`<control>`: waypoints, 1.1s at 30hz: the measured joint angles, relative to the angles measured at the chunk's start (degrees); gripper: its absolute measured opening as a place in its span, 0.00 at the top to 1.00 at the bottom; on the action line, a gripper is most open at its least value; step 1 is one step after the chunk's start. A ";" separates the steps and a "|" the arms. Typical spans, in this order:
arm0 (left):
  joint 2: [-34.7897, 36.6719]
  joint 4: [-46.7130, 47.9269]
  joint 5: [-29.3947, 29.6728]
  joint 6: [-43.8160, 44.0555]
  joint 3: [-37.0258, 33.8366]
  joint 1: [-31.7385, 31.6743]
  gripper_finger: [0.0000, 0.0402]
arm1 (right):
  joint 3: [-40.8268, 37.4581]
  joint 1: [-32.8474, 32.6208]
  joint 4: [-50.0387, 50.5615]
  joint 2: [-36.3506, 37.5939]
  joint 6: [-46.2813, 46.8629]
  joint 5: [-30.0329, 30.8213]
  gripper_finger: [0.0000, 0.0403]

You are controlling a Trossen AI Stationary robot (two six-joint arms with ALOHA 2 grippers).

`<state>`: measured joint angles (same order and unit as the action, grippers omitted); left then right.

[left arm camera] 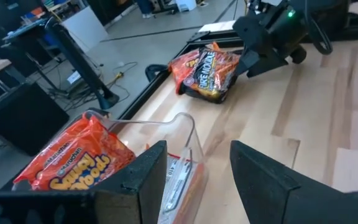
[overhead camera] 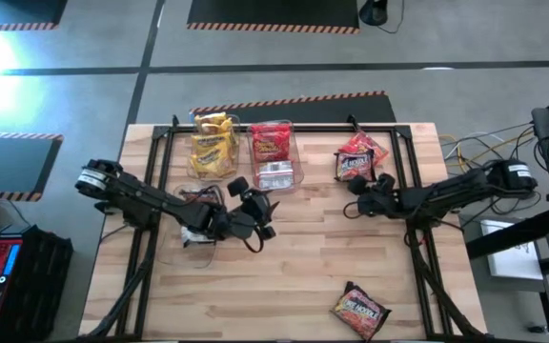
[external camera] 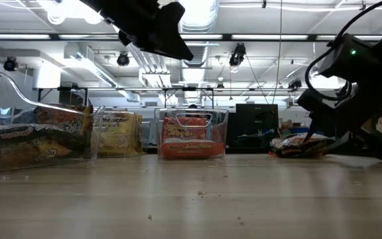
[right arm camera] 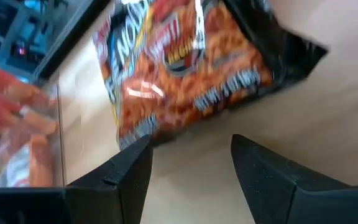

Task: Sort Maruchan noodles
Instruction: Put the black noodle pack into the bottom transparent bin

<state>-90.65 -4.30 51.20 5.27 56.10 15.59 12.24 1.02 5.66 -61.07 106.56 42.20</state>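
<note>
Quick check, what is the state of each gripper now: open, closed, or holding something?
Left gripper: open, holding nothing, beside the bin of red-orange packets.
Right gripper: open, holding nothing, just short of a dark red packet.

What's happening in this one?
A two-arm robot is sorting ramen packets. The right end effector is open just short of a dark-red packet pile at the table's far right. The left end effector hovers open and empty beside the red-orange bin. One dark-red packet lies alone at the near edge.

Left pincer (left arm camera: 197,177): jaws apart, empty | clear bin (left arm camera: 188,134): red-orange packet (left arm camera: 73,162) inside | dark packet (left arm camera: 207,68): on desk (left arm camera: 303,118), beside right pincer (left arm camera: 253,59)
</note>
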 joint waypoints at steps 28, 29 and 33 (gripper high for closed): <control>0.00 1.78 -0.09 -0.28 -0.11 -1.23 0.60 | 5.62 3.16 -3.14 -19.60 1.63 23.34 0.48; 0.00 1.77 -0.09 -0.28 -0.11 -1.22 0.60 | 5.46 3.15 -3.95 -20.28 1.55 23.65 0.48; 0.00 1.78 -0.11 -0.28 -0.11 -1.24 0.60 | 5.39 3.13 -6.45 -23.16 0.81 24.73 0.50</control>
<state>-90.65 -2.52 51.09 4.99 55.99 14.35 17.63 4.14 -0.79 -84.24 107.38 66.93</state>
